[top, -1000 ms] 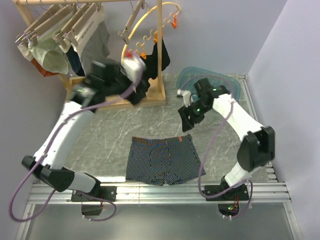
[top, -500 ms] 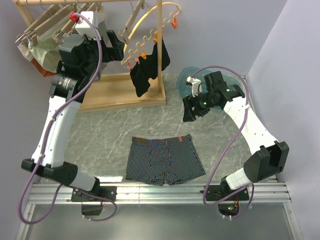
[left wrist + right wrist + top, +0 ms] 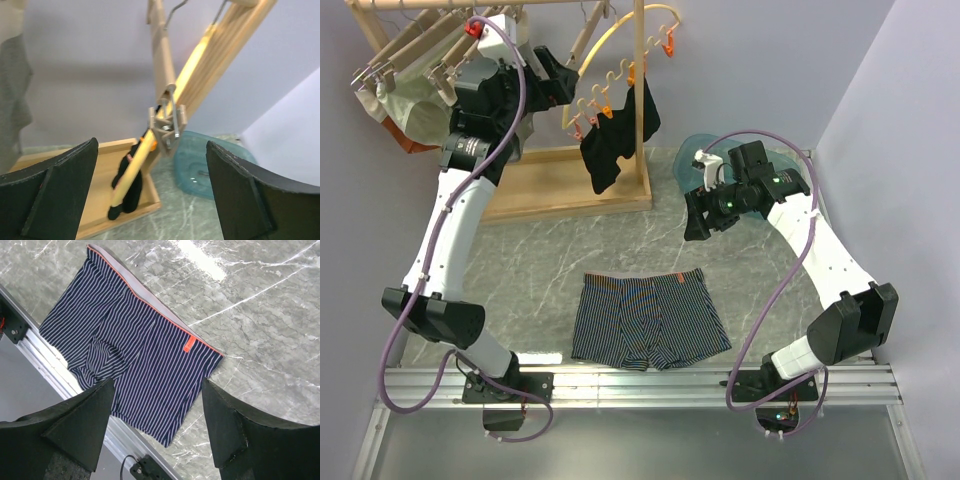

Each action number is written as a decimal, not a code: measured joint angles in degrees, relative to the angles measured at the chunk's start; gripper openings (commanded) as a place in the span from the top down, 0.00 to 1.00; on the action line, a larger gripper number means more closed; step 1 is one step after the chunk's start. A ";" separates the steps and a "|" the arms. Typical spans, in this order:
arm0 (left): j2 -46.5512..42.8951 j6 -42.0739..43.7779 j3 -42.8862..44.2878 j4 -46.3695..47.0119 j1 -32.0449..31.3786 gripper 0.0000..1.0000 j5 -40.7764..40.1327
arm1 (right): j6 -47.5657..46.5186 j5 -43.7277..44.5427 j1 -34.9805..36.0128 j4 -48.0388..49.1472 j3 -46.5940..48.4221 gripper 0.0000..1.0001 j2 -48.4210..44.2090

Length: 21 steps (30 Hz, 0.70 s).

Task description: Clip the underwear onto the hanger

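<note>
The underwear (image 3: 648, 322), navy with pale pinstripes and a grey waistband, lies flat on the marble table near the front edge; it also shows in the right wrist view (image 3: 140, 355). The hanger (image 3: 584, 38), a pale wooden bar with metal clips, hangs from the rack's top rail; its bar (image 3: 161, 60) and one clip (image 3: 167, 122) show in the left wrist view. My left gripper (image 3: 556, 82) is open and empty, raised just left of that hanger, with the clip between its spread fingers (image 3: 151, 150). My right gripper (image 3: 698, 222) is open and empty, above the table behind and right of the underwear (image 3: 157, 390).
A wooden rack (image 3: 570, 185) stands at the back left with several more hangers and garments (image 3: 410, 70). A yellow arc with orange pegs (image 3: 620, 62) holds a black garment (image 3: 615, 140). A teal translucent tray (image 3: 785, 172) sits at the back right.
My left arm has moved further up to the hangers at the top rail. My right gripper has shifted slightly. The underwear has not moved.
</note>
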 measured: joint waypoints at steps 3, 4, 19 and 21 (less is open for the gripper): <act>0.09 -1.07 0.00 1.49 0.02 0.09 1.64 | 0.02 -0.07 0.00 0.24 -0.24 0.22 0.00; 0.11 -1.33 0.00 2.03 0.02 0.11 1.97 | 0.02 -0.13 0.00 0.37 -0.42 0.22 0.00; 6.71 -4.83 -0.02 9.86 0.09 0.41 2.01 | 0.24 -0.87 0.00 1.27 -0.81 0.22 0.00; 6.95 -4.90 -0.02 10.29 0.11 0.45 1.97 | 0.22 -0.87 0.00 1.38 -0.81 0.22 0.00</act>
